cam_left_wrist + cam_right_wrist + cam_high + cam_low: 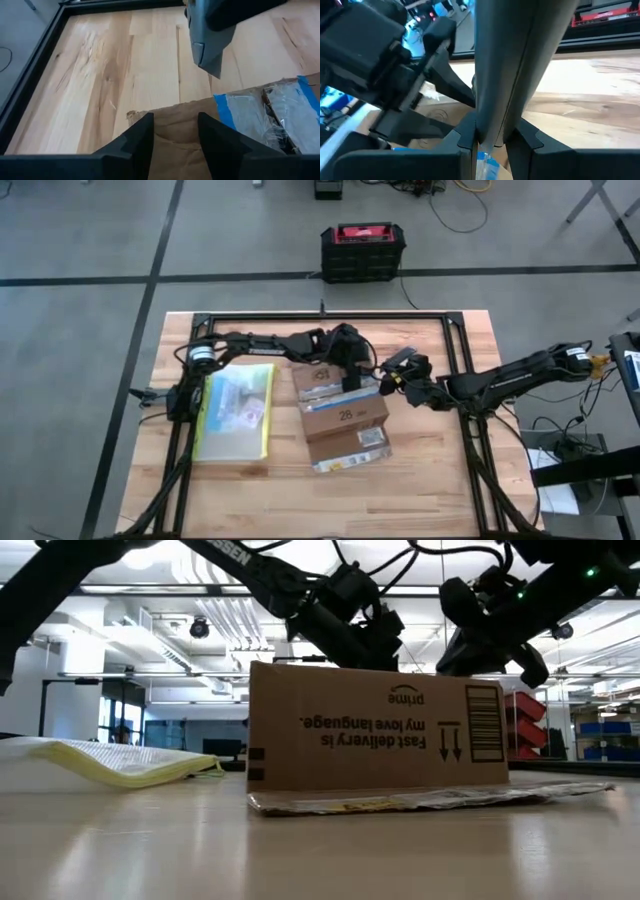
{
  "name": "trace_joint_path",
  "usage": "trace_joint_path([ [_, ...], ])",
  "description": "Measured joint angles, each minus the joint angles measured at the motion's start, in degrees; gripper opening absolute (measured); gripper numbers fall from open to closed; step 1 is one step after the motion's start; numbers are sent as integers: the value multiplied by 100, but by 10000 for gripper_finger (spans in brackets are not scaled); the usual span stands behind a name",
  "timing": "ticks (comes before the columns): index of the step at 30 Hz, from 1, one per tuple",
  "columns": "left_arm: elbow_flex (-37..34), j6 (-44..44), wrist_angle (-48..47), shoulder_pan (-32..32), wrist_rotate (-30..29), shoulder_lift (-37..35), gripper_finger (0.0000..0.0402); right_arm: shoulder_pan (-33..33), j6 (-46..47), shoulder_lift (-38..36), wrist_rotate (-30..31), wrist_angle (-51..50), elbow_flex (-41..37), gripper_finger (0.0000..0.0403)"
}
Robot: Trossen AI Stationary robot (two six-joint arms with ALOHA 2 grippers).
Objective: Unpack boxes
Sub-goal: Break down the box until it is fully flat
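Note:
The brown cardboard box (345, 420) (380, 735) sits mid-table with its printed side facing the near edge, and a taped cardboard flap folded out flat on its near side (430, 800). My left gripper (352, 380) (175, 135) is over the box's far end. It is open, and its fingers stand on either side of a brown flap (175, 122); I cannot tell if they touch it. My right gripper (392, 375) (495, 137) hovers by the box's far right corner, shut on a grey bar (505, 75) (210, 45). Clear wrap with blue tape (280, 112) lies beside the flap. My right gripper pinches the grey bar (492, 127) between its two fingers. The bar runs forward past the fingertips and ends in a pointed tip (215, 70) above the table near the box's far corner. The bar is lifted clear of the box and the wood.
A clear yellow-edged pouch (235, 412) (110, 762) lies flat left of the box. A black and red case (362, 250) stands on the floor beyond the table's far edge. A black frame (320, 315) borders the wooden table. Bare wood lies near and right of the box.

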Motion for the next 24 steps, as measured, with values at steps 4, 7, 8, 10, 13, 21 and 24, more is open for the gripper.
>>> trace_joint_path([
  [4, -3, -9, -131, 11, -11, -29, 129, 0, -186, 231, 78, 395, 0, 48],
  [7, -6, 21, -337, 25, -159, -46, 126, 0, -343, 287, 118, 592, 0, 48],
  [8, -2, 50, -407, 31, -283, -56, 126, 0, -397, 317, 134, 642, 0, 48],
  [10, -6, 88, -529, 49, -430, -80, 127, 0, -495, 363, 130, 766, 0, 48],
  [13, -12, 98, -529, 78, -474, -82, 134, 0, -595, 460, 133, 991, 1, 48],
  [21, -21, 63, -544, 74, -517, -80, 148, -121, -909, 909, 125, 1150, 211, 48],
  [24, -21, 63, -589, 74, -516, -82, 144, -159, -1088, 953, 134, 1189, 316, 48],
])
